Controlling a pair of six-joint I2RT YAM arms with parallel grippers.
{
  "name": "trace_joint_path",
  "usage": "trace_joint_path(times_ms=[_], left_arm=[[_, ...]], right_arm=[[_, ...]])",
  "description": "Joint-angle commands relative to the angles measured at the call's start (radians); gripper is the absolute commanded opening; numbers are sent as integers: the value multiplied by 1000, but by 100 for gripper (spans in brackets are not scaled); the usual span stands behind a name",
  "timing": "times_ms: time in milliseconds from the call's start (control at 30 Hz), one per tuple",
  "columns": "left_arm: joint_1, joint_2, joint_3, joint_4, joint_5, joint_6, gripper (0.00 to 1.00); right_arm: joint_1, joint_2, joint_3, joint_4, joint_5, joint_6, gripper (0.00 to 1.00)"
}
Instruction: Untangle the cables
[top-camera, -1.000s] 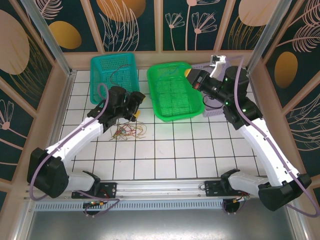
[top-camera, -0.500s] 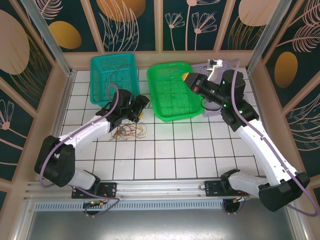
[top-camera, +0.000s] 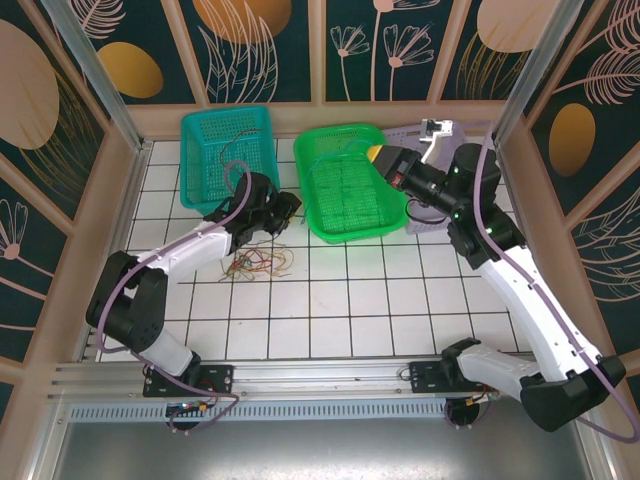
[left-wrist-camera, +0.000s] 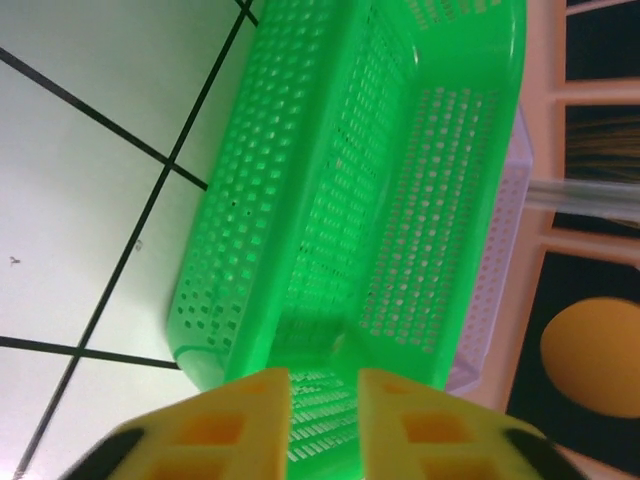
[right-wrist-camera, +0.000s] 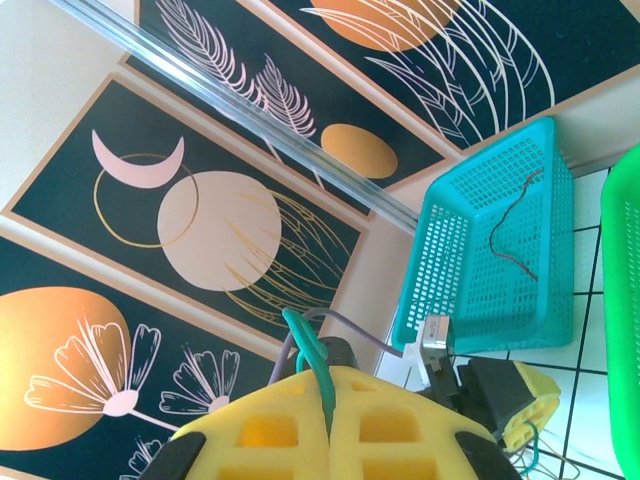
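Item: cables (top-camera: 258, 263), a loose tangle of red, yellow-tan and green strands, lay on the white tiled table (top-camera: 350, 290) near the left arm, just on the near side of the teal basket (top-camera: 225, 150). One dark cable (top-camera: 232, 150) already lay inside that basket, apart from the rest. Left end effector (top-camera: 282, 215) hung above the far edge of the tangle, pointed towards the green basket (top-camera: 350, 185); in its wrist view the yellow fingers (left-wrist-camera: 250, 410) stood narrowly apart with nothing visible between them. Right end effector (top-camera: 381, 157) sat over the far right corner of the green basket, beside the lavender basket (top-camera: 428, 224), with fingers pressed together on a thin green cable (right-wrist-camera: 305, 345) that rose out of the seam between them. Step judged in hand: sorting the green cable into its basket while the left side prepared to take another strand. Handling notes: the right should probably release low over the basket so the springy wire did not hop the rim. The left would do best to descend on a single outlying loop, close at the fingertips and lift slowly, watching that neighbouring strands fell away rather than rising with it.
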Motion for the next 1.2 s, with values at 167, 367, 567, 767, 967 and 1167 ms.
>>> trace_joint_path(times_ms=[167, 367, 567, 767, 967, 1167], left_arm=[[94, -67, 95, -199, -117, 144, 0], [257, -105, 154, -307, -112, 244, 0], [433, -93, 262, -378, -99, 316, 0], [520, -67, 340, -376, -53, 314, 0], [556, -59, 367, -363, -40, 300, 0], [581, -58, 371, -341, -12, 286, 0]], right_arm=[[-30, -95, -10, -187, 69, -96, 0], [-34, -193, -113, -340, 72, -189, 0], [-33, -284, -237, -521, 75, -246, 0], [-22, -331, -322, -561, 20, -205, 0], [3, -336, -358, -597, 15, -208, 0], [6, -351, -379, -599, -7, -209, 0]])
